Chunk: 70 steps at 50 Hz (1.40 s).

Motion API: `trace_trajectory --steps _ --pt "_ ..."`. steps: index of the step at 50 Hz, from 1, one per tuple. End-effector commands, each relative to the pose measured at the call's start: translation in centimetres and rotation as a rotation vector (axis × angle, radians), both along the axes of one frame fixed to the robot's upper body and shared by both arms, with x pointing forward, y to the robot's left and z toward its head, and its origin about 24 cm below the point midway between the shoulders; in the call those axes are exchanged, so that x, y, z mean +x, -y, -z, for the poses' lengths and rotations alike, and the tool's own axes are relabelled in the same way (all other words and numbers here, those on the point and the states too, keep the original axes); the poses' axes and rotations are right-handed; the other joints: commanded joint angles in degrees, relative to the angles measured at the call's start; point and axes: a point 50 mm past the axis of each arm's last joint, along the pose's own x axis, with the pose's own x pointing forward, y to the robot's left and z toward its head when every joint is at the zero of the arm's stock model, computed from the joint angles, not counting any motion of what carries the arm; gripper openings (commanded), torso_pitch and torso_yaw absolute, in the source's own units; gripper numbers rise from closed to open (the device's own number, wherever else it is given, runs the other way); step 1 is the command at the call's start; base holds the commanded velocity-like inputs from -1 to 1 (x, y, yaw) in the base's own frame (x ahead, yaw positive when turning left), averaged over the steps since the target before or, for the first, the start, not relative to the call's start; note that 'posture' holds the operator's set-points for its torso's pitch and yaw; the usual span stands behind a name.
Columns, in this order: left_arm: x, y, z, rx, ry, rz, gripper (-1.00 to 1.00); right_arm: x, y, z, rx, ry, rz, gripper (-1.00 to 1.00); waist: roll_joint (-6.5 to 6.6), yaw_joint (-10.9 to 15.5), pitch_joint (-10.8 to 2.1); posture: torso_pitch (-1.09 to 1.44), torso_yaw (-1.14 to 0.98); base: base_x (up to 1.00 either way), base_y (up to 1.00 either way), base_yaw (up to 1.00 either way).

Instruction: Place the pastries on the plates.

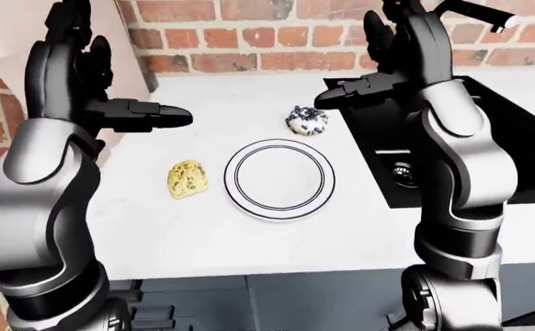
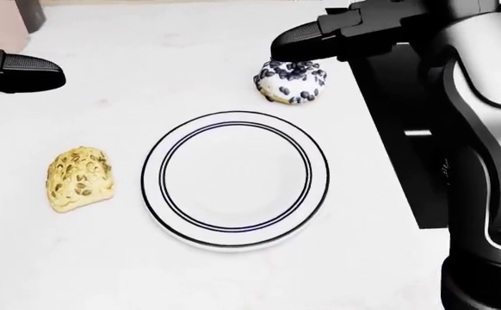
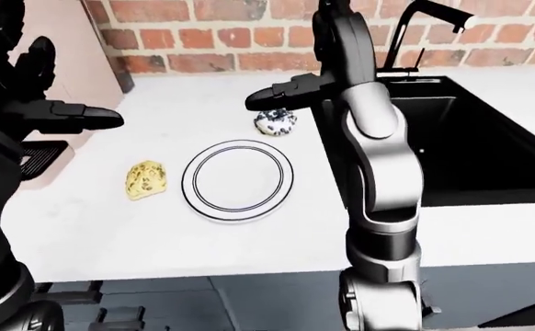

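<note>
A white plate (image 2: 236,177) with dark rings lies empty on the white counter. A yellow seeded pastry (image 2: 79,179) lies to its left, apart from it. A white pastry with dark specks (image 2: 291,81) lies above and right of the plate, near the sink edge. My left hand (image 1: 93,83) is raised above the counter at the left, fingers open, empty. My right hand (image 1: 387,62) is raised above the speckled pastry, fingers open, empty, one finger (image 2: 306,42) jutting left.
A black sink (image 1: 470,145) with a dark tap (image 3: 433,21) is set in the counter at the right. A red brick wall (image 1: 277,34) runs along the top. A beige object (image 3: 93,55) stands at the upper left.
</note>
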Motion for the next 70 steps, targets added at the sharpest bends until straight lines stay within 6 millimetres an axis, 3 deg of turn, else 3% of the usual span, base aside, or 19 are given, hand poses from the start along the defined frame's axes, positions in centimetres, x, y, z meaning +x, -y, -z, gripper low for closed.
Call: trace_trajectory --steps 1,6,8,9,14,24,28,34,43,62,70 --pt "-0.9 -0.3 -1.9 0.012 0.099 -0.024 1.00 -0.8 -0.5 -2.0 -0.006 0.093 -0.021 1.00 0.24 0.6 -1.64 0.00 0.00 0.00 0.00 0.38" --pt "-0.8 -0.2 -1.8 0.008 0.100 -0.017 1.00 -0.6 -0.6 -1.6 -0.026 0.072 -0.006 1.00 2.76 -0.3 0.13 0.00 0.00 0.00 0.00 0.08" --pt "-0.7 -0.1 -1.8 0.010 0.099 -0.017 1.00 -0.3 -0.3 -1.5 -0.025 0.054 0.016 1.00 5.69 -0.9 -0.42 0.00 0.00 0.00 0.00 0.00" --pt "-0.7 -0.1 -1.7 0.012 0.097 -0.017 1.00 -0.2 -0.2 -1.5 -0.017 0.050 0.020 1.00 4.67 -1.2 0.04 0.00 0.00 0.00 0.00 0.00" --pt "-0.7 -0.2 -1.7 0.008 0.095 -0.014 1.00 0.0 0.2 -1.6 -0.001 0.038 0.051 1.00 4.24 -0.8 -0.41 0.00 0.00 0.00 0.00 0.00" --pt "-0.6 -0.2 -1.4 0.006 0.090 -0.011 1.00 1.1 0.4 -4.1 -0.032 0.013 0.066 1.00 3.91 -0.2 -0.49 0.00 0.00 0.00 0.00 0.00" --pt "-0.7 -0.3 -1.5 0.001 0.095 -0.010 1.00 2.8 0.3 -6.1 -0.059 0.003 0.066 1.00 4.05 -0.3 -0.53 0.00 0.00 0.00 0.00 0.00" --pt "-0.7 -0.2 -1.7 0.002 0.096 -0.002 1.00 6.1 0.1 -6.8 -0.106 -0.045 0.061 1.00 4.34 -0.5 -0.50 0.00 0.00 0.00 0.00 0.00" --pt "-1.0 -0.2 -2.0 -0.008 0.090 -0.003 1.00 9.8 1.0 -4.6 -0.123 -0.130 0.118 1.00 4.73 -0.6 -0.81 0.00 0.00 0.00 0.00 0.00" --pt "-1.8 -0.4 -2.0 -0.045 0.076 0.026 1.00 10.9 2.3 0.4 -0.039 -0.163 0.256 1.00 4.74 -0.6 -0.78 0.00 0.00 0.00 0.00 0.00" --pt "-2.0 -0.3 -2.6 -0.038 0.093 0.043 1.00 10.9 2.3 0.6 -0.005 -0.131 0.286 1.00 4.62 -0.5 0.71 0.06 0.00 0.00 0.00 0.00"
